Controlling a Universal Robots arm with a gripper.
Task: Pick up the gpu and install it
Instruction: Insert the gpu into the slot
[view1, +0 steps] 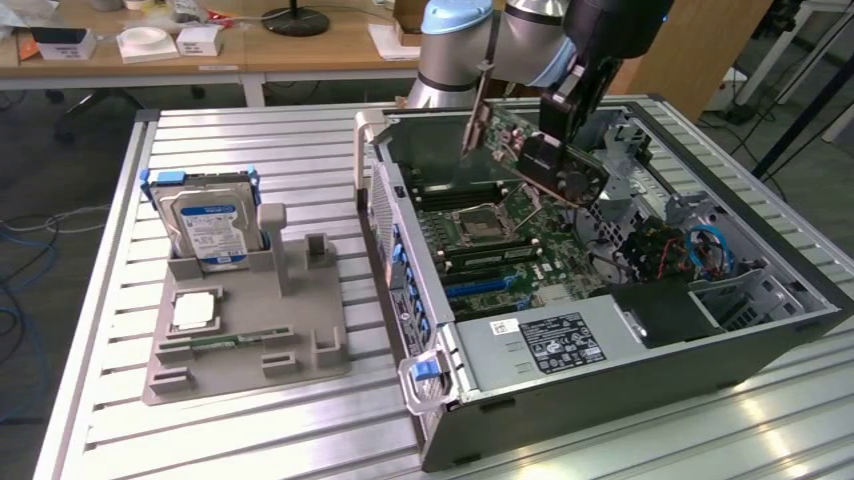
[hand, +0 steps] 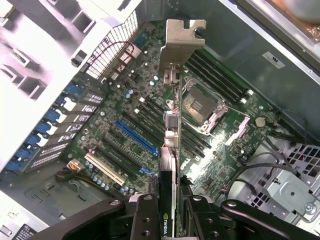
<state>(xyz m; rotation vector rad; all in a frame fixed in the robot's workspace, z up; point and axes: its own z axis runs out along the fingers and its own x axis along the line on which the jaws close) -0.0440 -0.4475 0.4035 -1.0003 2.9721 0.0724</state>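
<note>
The tool (hand: 171, 206) clamps the gpu (view1: 563, 168) between its fingers (hand: 145, 216), above the motherboard (hand: 125, 127).

The arm (view1: 534, 30) is cut off by the exterior view's top edge. In the wrist view the gpu (hand: 172, 125) appears edge-on, its faces hidden. Its near end is concealed between the pincer (hand: 171, 212) fingers (hand: 145, 215), themselves cut by the picture's edge. A strip of motherboard (hand: 125, 135) lies hidden behind the gpu. Print on the power-supply label (view1: 558, 340) and hard drive label (view1: 214, 225) is too small to read.

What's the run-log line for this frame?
pincer: shut on gpu | gpu: in air, tilted, over motherboard of open case | seated: not yet
</note>
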